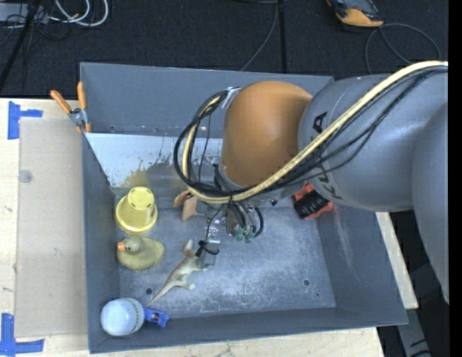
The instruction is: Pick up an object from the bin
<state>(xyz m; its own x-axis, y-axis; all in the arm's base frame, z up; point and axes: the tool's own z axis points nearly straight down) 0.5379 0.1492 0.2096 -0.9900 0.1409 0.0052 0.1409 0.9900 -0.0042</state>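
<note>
- A grey robot arm (379, 147) with an orange domed wrist cover (264, 132) and looped black cables reaches from the right of the frame into a grey metal bin (290, 274). Its jaws sit low at the bin's centre, and it cannot be told whether they are released or clenched.
- Just below and left of them lies a pale, slim plastic toy lizard (180, 275), the nearest thing and seemingly the likeliest pick.
- At the bin's left are a yellow plastic cup (138, 208), a yellow rubber duck (139, 253) below it, and a white ball with a blue fitting (123, 316) in the lower-left corner.
- A small tan piece (187, 203) lies near centre, and a red-orange block (312, 203) to its right.
- Done well, the jaws would straddle the lizard's narrow body crosswise, settle to the floor, close, then lift straight up clear of the duck.
- Dark lettering on the arm's casing is crossed by a cable and cannot be read whole.
</note>
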